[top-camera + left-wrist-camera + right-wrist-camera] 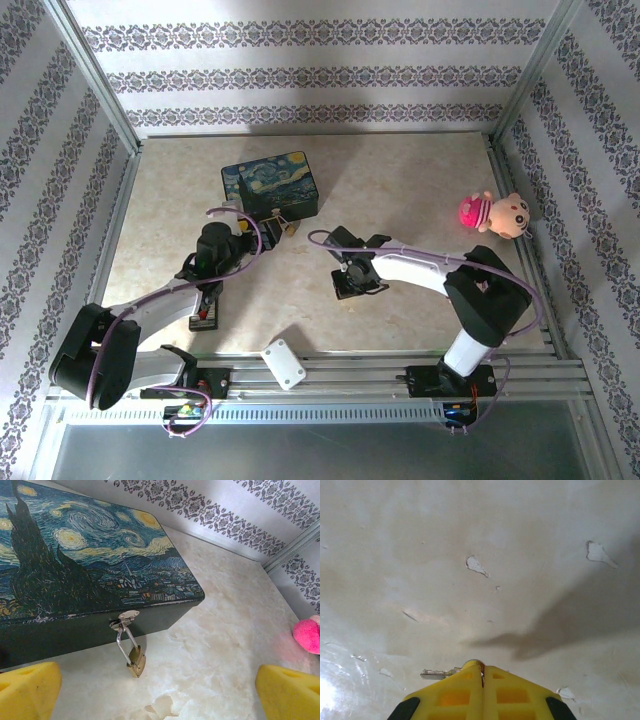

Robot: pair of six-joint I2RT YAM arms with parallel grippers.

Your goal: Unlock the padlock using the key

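Bright diffuse light, soft shadow beyond right claw (pixel 481 668), tabletop (pixel 470 530) glare.

Brass padlock (pixel 136 661) hanging shut on box latch (pixel 127 617); key (pixel 435 674) in right gripper (pixel 481 676)

- box (pixel 85 560): swirling blue night sky, yellow stars, black cypress; dark green sides
- padlock (pixel 136 661): brass-gold, silver shackle
- key (pixel 436 674): silvery, red string
- left fingers (pixel 27 690), right fingers (pixel 470 696): yellow
- table (pixel 225 630): cream marble
- walls (pixel 300 75): white, grey floral bands
- plush (pixel 478 212): pink, cream

robot lab test cell: aluminium frame posts (pixel 97 75), patterned wallpaper panels (pixel 300 78) as walls (mock home look), marble-look tabletop (pixel 400 190), slotted mounting rails (pixel 350 385).
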